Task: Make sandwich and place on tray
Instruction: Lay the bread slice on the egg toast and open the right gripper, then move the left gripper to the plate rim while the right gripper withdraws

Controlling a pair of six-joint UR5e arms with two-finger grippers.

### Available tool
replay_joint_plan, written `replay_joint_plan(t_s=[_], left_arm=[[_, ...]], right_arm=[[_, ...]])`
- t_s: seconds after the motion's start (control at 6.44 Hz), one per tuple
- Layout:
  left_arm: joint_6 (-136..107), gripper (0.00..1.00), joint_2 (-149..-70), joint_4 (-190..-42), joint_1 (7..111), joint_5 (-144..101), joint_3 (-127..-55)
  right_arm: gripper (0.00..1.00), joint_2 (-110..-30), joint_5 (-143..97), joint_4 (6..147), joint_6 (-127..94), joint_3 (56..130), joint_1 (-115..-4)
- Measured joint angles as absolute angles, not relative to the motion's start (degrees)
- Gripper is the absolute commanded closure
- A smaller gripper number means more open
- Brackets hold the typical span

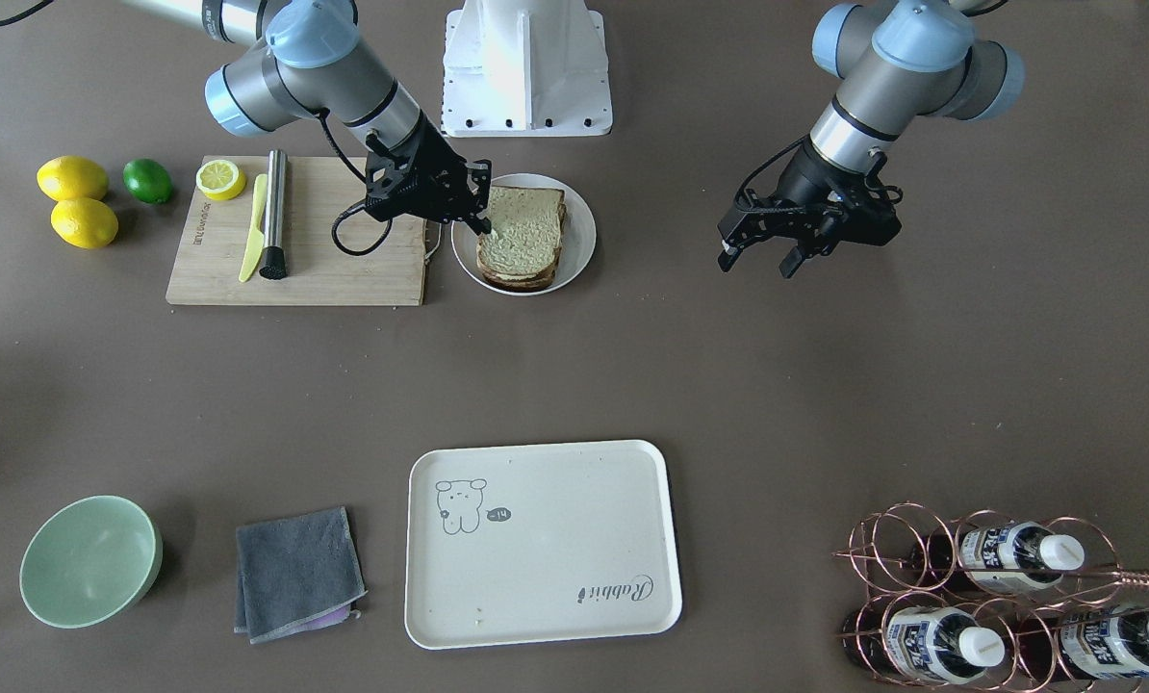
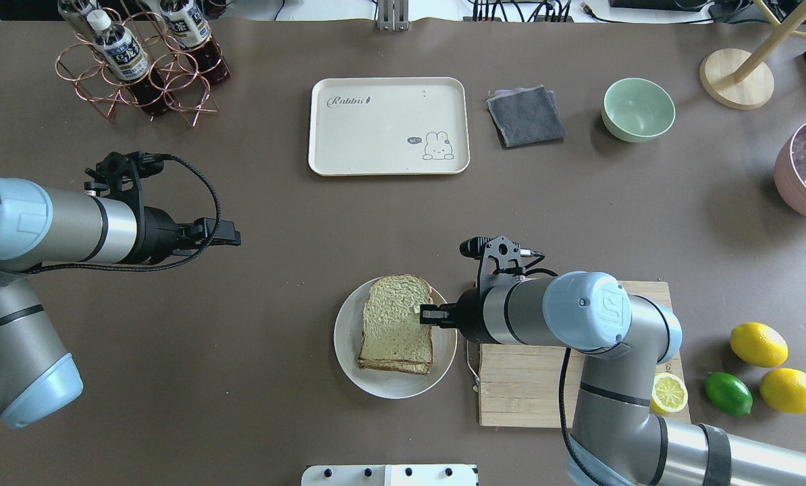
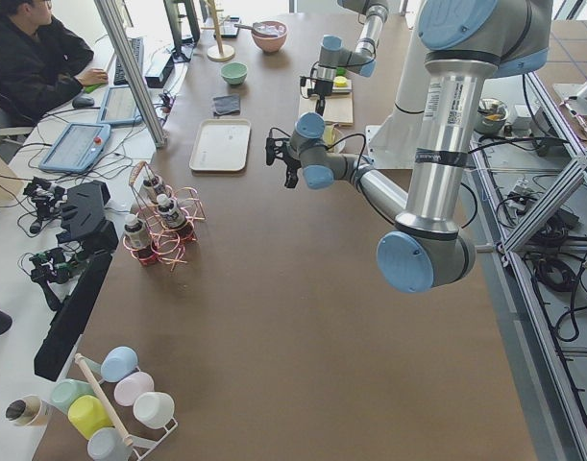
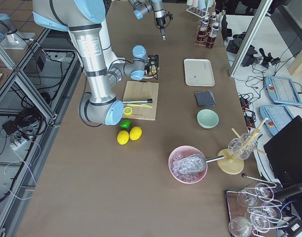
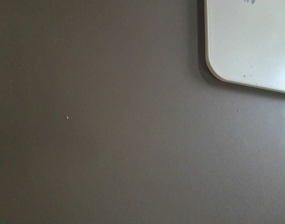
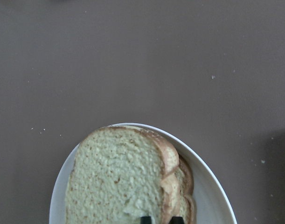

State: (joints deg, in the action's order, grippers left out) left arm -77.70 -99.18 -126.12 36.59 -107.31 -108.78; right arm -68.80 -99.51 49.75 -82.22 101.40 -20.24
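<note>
sandwich (image 1: 526, 236) pinched at its crust edge by right gripper (image 1: 483, 223), fingers drawn close; likely a side hold to settle the top slice, just starting to open. it sits on white plate (image 1: 579, 236), mid robot-side edge, beside cutting board (image 1: 324, 269). left gripper (image 1: 759, 260) spread, clear of it. tray (image 1: 555, 568) lies mid far edge.

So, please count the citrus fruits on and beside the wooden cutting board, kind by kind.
Whole lemons: 2
Lime: 1
Lemon half: 1
Total: 4
</note>
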Motion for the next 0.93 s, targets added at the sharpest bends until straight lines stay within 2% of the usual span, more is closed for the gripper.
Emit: replay_joint_plan(t_s=[0.47,0.78,0.93], left_arm=[[-79.5,0.03,-99.9,-128.6,34.2,-107.2,-108.4],[-83.6,0.03,-101.4,-129.6,27.9,-101.0,-108.4],[-86.0,0.12,-102.6,-129.6,23.7,-96.8,-108.4]], right_arm=[[0.01,-68.9,-103.7,51.0,-83.4,102.3,-25.2],[0.01,-69.7,-110.2,54.0,-83.1,103.8,-31.1],[0.01,-70.5,-112.5,54.4,-83.0,104.2,-33.5]])
